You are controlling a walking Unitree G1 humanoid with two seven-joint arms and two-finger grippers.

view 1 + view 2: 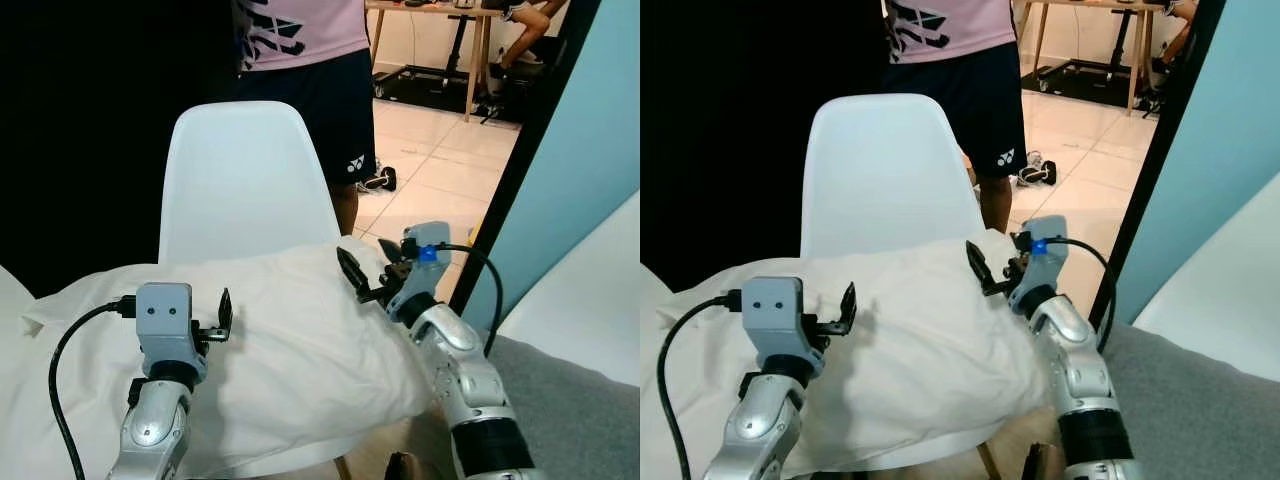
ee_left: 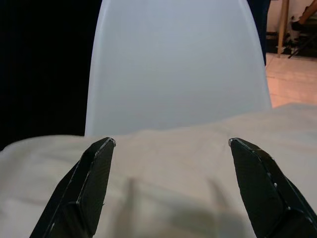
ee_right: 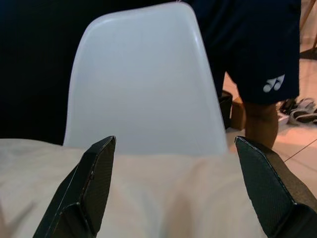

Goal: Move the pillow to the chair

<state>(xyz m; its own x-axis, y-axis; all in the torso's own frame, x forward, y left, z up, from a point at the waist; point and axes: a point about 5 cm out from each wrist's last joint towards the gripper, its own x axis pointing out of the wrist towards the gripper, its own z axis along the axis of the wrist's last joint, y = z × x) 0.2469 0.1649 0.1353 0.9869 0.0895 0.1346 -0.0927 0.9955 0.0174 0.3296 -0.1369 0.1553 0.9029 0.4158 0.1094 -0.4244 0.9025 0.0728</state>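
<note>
Straight ahead of your right gripper (image 1: 368, 262), a person (image 1: 310, 60) stands in a pink shirt and dark shorts with a small white logo. Further out and a little to that gripper's right, shoes (image 1: 380, 180) lie on the pale tiled floor (image 1: 440, 160), with a wooden table (image 1: 472, 70) beyond them. Just right of the gripper, a black post (image 1: 520, 150) rises against a light blue wall (image 1: 590, 130). A grey surface (image 1: 580, 410) lies nearer you on that side. Beyond your left gripper (image 2: 171, 144) hangs a dark backdrop (image 1: 90, 130).

white pillow (image 1: 290, 340) on chair (image 1: 240, 180), both pincers open
</note>
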